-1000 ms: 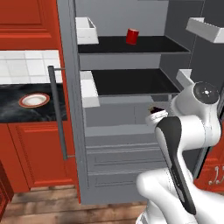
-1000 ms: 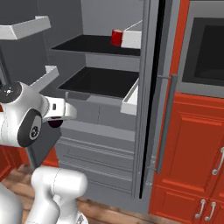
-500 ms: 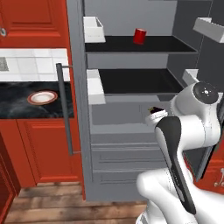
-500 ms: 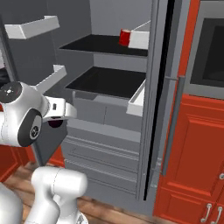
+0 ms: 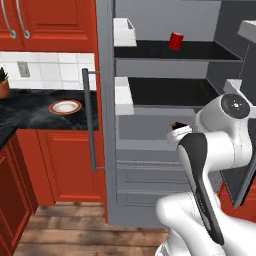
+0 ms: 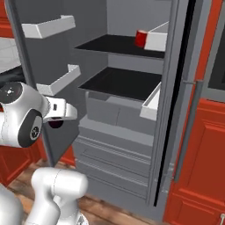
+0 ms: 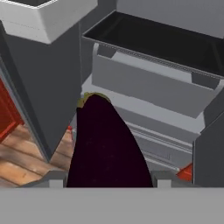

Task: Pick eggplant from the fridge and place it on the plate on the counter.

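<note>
The dark purple eggplant [image 7: 107,144] sits between my fingers and fills the lower middle of the hand view. My gripper [image 7: 108,181] is shut on it. It hangs in front of the open fridge [image 5: 150,150], level with the drawers below the lower black shelf. From the base the eggplant [image 5: 174,124] shows as a small dark lump at the gripper [image 5: 176,131], and from the right side the eggplant [image 6: 54,124] hangs under the gripper [image 6: 59,118]. The white plate [image 5: 65,106] with a reddish rim lies on the black counter [image 5: 20,115], left of the fridge door.
A red can [image 5: 175,41] stands on the fridge's upper shelf. The open fridge door with its grey bar handle [image 5: 89,120] stands between the gripper and the plate. White door bins [image 6: 59,81] jut out. A potted plant [image 5: 3,82] is at the far left.
The whole picture has shifted: the base has moved, so fridge, plate and counter slide right in the left base view. The arm keeps its pose, still gripping the eggplant.
</note>
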Tool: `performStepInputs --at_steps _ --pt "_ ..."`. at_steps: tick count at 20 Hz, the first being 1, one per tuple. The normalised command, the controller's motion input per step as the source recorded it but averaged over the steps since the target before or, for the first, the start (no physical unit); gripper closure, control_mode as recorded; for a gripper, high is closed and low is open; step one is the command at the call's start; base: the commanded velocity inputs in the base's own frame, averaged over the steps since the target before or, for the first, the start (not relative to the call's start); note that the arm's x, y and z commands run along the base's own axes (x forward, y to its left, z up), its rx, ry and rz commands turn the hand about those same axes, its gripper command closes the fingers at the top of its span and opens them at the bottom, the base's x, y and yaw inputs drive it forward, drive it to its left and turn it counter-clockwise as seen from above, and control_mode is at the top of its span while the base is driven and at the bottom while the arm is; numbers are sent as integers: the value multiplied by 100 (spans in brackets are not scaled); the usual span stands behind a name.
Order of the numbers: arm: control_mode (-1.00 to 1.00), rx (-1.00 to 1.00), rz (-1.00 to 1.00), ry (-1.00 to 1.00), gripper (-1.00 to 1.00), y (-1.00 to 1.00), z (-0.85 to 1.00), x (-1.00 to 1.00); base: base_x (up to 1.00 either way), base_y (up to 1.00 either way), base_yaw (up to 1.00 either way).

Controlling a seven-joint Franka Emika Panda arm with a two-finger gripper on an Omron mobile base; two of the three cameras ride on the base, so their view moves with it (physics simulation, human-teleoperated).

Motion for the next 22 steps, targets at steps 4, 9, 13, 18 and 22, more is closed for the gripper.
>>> performStepInputs --at_steps 4,9,13,18,22 --pt "100 0 0 0 100 0 0 0 -35 66 16" --pt "100 0 0 0 100 0 0 0 -23 79 14" --pt "100 0 0 0 100 0 0 0 -16 89 7" --pt "100 0 0 0 100 0 0 0 -5 78 1" --pt "100 0 0 0 100 0 0 0 0 66 0"
